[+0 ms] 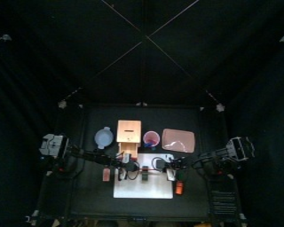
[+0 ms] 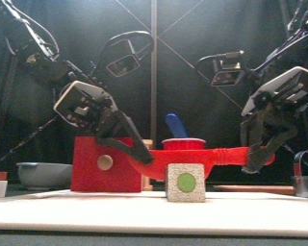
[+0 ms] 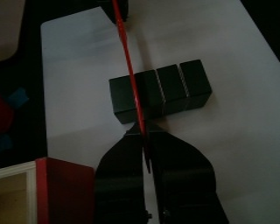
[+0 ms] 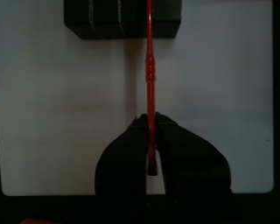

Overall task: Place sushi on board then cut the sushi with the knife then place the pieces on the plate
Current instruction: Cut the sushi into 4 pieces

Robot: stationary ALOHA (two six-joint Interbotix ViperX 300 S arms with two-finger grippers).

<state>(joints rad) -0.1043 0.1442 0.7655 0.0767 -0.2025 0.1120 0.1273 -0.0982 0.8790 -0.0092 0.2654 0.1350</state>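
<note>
So the sushi [image 2: 185, 184] sits end-on on the board [image 2: 80, 207], right up front. The red knife [image 2: 208, 155] runs level just over its top, crossing the roll near one end. Can't tell if it's actually touching. Both claws are clamped on it, left gripper [image 2: 142, 154] at one end, right gripper [image 2: 256, 159] at the other. Behind that: box [image 2: 92, 163] on the left, cup [image 2: 185, 144] holding a blue knife [image 2: 173, 125], bowl [image 2: 41, 174] far left, tray [image 1: 177, 139] back right.
</note>
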